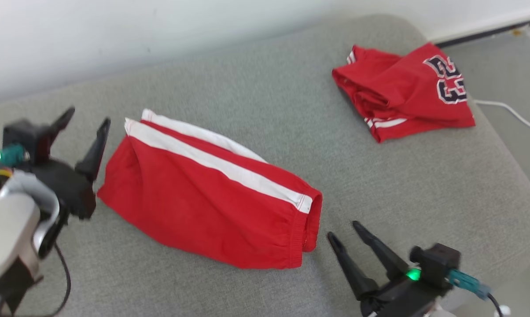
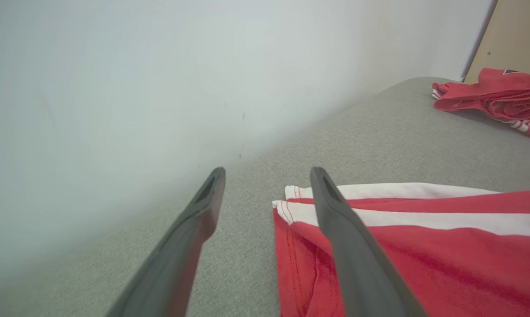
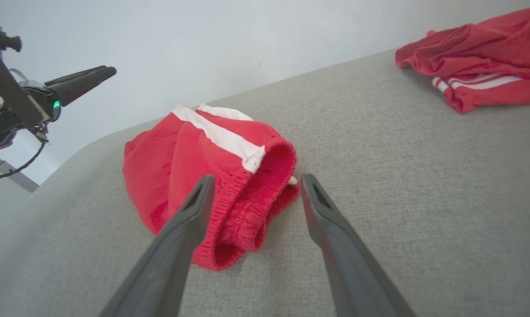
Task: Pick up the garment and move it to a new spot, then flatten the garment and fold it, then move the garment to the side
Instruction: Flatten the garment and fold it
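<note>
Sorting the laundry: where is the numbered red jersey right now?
In the head view the numbered jersey lies at the upper right of the grey cushion, apart from the red shorts.

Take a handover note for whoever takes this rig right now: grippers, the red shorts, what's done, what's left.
Left gripper: open, empty, beside the hem end of the red shorts with white side stripes.
Right gripper: open, empty, beside their waistband.
Shorts lie folded on the grey fabric cushion; a red numbered jersey sits apart, far right.
Done: folding, apparently. Left: move the shorts aside.
</note>
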`<state>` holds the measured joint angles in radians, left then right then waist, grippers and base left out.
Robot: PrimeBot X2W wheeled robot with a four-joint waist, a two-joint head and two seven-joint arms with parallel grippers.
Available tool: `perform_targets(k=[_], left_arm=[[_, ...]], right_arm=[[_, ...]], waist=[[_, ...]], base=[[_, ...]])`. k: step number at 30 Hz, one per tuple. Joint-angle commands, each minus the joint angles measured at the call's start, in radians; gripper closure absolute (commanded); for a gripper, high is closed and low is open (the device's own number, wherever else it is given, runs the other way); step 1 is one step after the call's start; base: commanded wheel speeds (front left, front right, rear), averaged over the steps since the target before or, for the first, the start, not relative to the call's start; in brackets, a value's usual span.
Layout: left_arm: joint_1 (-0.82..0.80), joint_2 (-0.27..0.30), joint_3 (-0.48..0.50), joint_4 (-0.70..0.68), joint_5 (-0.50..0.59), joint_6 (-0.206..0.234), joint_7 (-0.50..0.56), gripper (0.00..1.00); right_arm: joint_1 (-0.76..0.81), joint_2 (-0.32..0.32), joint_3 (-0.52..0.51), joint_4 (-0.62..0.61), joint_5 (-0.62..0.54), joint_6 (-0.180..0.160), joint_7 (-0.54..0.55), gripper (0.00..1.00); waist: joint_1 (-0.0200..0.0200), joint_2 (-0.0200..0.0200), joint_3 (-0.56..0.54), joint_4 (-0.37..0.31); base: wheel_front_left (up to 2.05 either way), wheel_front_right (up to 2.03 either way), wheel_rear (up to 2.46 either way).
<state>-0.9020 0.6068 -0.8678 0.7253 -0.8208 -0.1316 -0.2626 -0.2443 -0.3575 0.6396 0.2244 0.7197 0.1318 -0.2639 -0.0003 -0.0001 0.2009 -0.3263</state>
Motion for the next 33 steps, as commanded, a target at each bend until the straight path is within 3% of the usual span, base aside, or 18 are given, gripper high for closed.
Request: perform_targets(k=[1,7,12,17,33], left_arm=[[0.023,0.001,0.002,-0.002,0.012,0.003,-0.002,0.0],[0.128,0.012,0.07,-0.043,0.063,0.003,-0.003,0.0],[0.162,0.023,0.072,-0.036,0.084,0.003,-0.003,0.0],[0.126,0.041,0.013,-0.023,0.062,0.003,0.032,0.0],[-0.074,0.138,-0.238,-0.034,-0.098,0.003,0.352,0.0]], right_arm=[[0.013,0.003,-0.008,-0.006,-0.012,-0.003,0.0,0.0],[0.133,0.059,-0.152,-0.106,-0.137,-0.003,0.0,0.0],[0.209,0.112,-0.23,-0.189,-0.249,-0.003,0.0,0.0],[0.227,0.147,-0.241,-0.21,-0.29,-0.003,0.0,0.0],[0.144,0.203,-0.212,-0.192,-0.311,-0.003,0.0,0.0]], waist=[[0.0003,0.0001,-0.047,0.001],[0.0003,0.0001,-0.09,0.001],[0.0003,0.0001,-0.095,-0.002],[0.0003,0.0001,-0.072,-0.016],[0.0003,0.0001,0.059,-0.11]], base=[[0.0,0.0,0.0],[0.0,0.0,0.0],[0.0,0.0,0.0],[0.0,0.0,0.0],[0.0,0.0,0.0]])
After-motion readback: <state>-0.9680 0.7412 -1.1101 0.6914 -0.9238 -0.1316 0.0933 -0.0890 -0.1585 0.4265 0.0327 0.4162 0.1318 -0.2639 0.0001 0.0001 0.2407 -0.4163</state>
